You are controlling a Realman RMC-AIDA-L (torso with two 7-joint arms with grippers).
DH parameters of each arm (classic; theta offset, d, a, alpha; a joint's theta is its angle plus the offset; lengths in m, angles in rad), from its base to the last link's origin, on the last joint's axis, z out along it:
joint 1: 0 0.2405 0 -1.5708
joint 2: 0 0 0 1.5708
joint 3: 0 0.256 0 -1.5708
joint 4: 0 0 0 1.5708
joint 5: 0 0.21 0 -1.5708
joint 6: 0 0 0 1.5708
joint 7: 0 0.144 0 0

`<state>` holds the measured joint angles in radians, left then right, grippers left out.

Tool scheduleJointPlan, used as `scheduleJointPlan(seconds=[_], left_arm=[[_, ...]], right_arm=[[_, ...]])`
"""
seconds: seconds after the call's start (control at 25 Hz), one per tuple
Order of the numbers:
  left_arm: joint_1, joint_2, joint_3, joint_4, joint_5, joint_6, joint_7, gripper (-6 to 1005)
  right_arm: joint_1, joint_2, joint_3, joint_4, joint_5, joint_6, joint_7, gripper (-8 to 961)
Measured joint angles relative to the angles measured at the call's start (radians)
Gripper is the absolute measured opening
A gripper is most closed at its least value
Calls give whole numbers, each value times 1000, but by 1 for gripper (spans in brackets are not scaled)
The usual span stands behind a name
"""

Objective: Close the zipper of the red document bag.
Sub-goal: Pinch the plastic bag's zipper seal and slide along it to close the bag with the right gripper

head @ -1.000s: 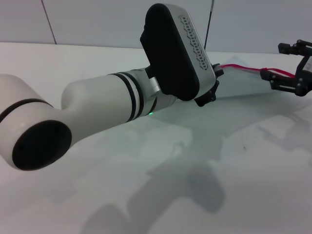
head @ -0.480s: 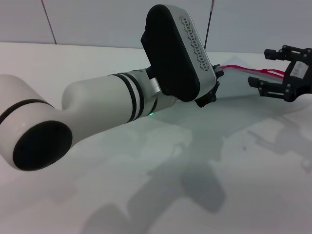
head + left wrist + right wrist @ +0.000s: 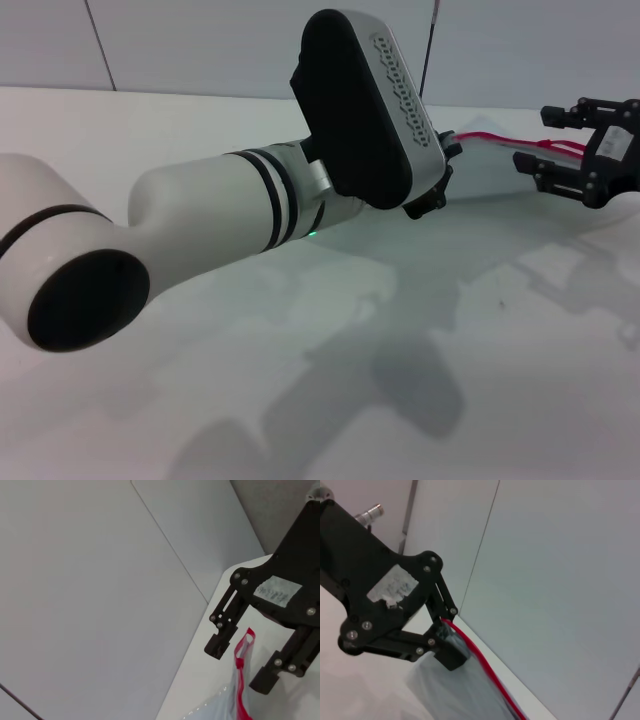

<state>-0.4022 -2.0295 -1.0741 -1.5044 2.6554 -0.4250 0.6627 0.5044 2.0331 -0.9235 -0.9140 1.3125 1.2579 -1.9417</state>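
Note:
The red document bag (image 3: 492, 178) is a pale translucent pouch held above the white table, past my left wrist. Its zipper (image 3: 490, 137) is a thin red strip along the far edge. My left gripper (image 3: 438, 178) is mostly hidden behind its own wrist housing in the head view. The right wrist view shows this left gripper (image 3: 448, 642) shut on the bag's red-edged end (image 3: 470, 647). My right gripper (image 3: 535, 138) is at the bag's other end, open. In the left wrist view the right gripper (image 3: 241, 664) has a finger on either side of the zipper's end (image 3: 243, 642), without touching it.
My left forearm (image 3: 200, 220) and its black-and-white wrist housing (image 3: 365, 105) fill the middle of the head view and hide part of the table (image 3: 480, 330). A grey panelled wall (image 3: 200, 45) stands behind the table's far edge.
The right gripper has moved left along the zipper towards the left gripper and started to close its fingers. In the last half second it barely shifted. The left arm has not moved.

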Motion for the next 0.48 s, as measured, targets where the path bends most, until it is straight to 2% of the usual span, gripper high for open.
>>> scheduleJointPlan(seconds=[0.48], left_arm=[[-1,0,0,-4,3,0,0,70]], right_arm=[[3,-4,-13,3,-12,-10,3,503]])
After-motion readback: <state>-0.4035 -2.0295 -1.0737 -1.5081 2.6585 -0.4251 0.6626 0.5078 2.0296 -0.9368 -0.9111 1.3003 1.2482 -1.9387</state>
